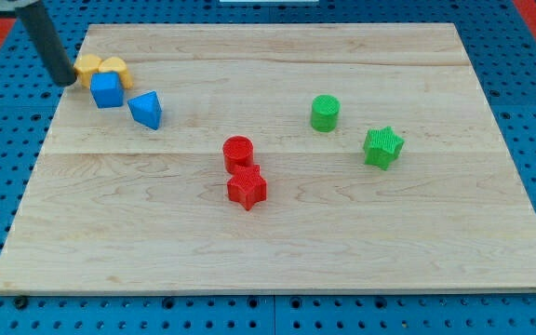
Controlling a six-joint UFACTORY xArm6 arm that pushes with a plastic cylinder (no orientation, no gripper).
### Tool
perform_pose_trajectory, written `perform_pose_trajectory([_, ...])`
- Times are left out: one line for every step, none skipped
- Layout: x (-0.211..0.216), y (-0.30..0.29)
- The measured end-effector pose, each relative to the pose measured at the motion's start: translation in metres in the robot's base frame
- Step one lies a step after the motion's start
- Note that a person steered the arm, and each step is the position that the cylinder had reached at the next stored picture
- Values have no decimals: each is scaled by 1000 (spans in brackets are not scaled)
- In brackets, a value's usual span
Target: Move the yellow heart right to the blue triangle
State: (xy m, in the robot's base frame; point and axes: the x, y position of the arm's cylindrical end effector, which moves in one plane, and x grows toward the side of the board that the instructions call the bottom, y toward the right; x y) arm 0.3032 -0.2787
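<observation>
My tip [67,80], a bare rod with no gripper to spread or pinch, rests just left of the yellow hexagon [113,67]; the blue triangle [146,109] lies down-right, beyond a blue cube [106,90]. Most of the push appears left.

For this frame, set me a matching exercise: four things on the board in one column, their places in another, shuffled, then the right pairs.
Things:
1. my tip
2. blue triangle
3. red cylinder
4. green star

Places:
A. farthest toward the view's right
B. just above the red star, near the board's middle
C. at the board's upper left corner, left of the yellow blocks
D. lower right of the blue cube

Pairs: 1-C, 2-D, 3-B, 4-A
</observation>
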Motion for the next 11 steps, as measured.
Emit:
perform_pose_trajectory([1, 44])
perform_pose_trajectory([12, 110])
perform_pose_trajectory([18, 143])
perform_pose_trajectory([17, 154])
perform_pose_trajectory([-3, 167])
perform_pose_trajectory([-33, 168])
perform_pose_trajectory([3, 171])
perform_pose_trajectory([36, 172])
perform_pose_trajectory([-16, 174])
perform_pose_trajectory([10, 229])
perform_pose_trajectory([45, 217])
